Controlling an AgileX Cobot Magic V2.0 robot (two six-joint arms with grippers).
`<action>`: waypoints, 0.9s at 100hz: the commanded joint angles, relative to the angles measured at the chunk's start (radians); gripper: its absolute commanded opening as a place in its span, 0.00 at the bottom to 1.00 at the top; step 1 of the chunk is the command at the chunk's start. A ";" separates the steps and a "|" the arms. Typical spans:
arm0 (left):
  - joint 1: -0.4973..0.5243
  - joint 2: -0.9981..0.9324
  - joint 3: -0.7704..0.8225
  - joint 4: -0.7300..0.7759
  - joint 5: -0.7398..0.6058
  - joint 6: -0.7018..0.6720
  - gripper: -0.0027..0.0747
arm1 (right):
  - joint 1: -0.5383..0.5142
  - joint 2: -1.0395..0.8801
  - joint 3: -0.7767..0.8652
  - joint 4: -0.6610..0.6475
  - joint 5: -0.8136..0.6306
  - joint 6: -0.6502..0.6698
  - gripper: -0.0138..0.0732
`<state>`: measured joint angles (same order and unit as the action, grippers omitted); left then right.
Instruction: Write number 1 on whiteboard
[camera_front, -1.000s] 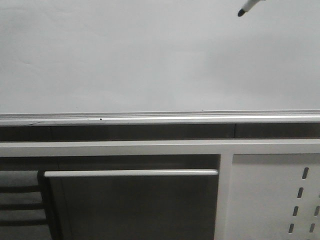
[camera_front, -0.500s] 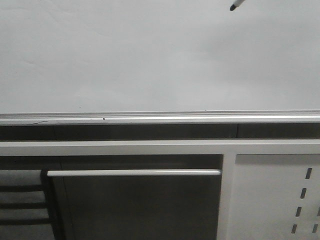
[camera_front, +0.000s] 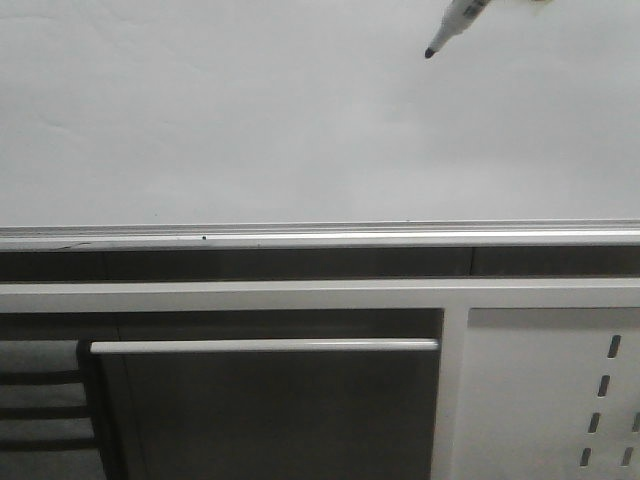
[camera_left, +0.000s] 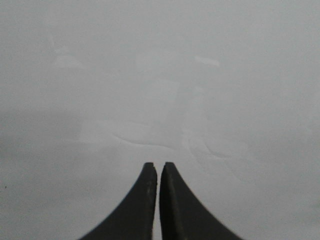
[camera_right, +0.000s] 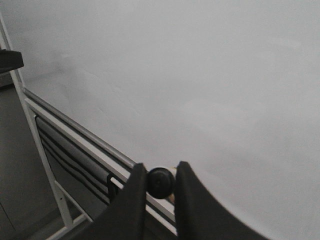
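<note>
Clamping my right gripper on the marker, I see its tip lower and leftward than half a second ago, at one o'clock on the unmarked pale whiteboard; left gripper nearly closed, empty.

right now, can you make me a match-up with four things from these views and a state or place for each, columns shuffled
Things:
1. marker
2. left hand
3. right hand
4. whiteboard

States or places:
A. shut on nothing
B. blank, no stroke on it
C. shut on the marker
D. black tip pointing down-left, at the top right of the front view

Pairs: 1-D, 2-A, 3-C, 4-B
</note>
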<state>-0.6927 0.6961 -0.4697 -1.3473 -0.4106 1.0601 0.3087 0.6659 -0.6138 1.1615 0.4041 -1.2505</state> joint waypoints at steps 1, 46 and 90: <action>0.002 0.017 -0.035 0.014 -0.019 0.010 0.01 | 0.021 0.038 -0.053 0.060 -0.061 -0.074 0.11; 0.002 0.017 -0.035 0.014 0.003 0.010 0.01 | 0.100 0.132 -0.151 0.064 -0.159 -0.132 0.11; 0.002 0.017 -0.035 0.014 0.027 0.010 0.01 | 0.100 0.280 -0.162 0.064 -0.287 -0.167 0.11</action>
<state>-0.6927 0.7129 -0.4697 -1.3583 -0.3832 1.0676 0.4086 0.9255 -0.7377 1.2023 0.1890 -1.3859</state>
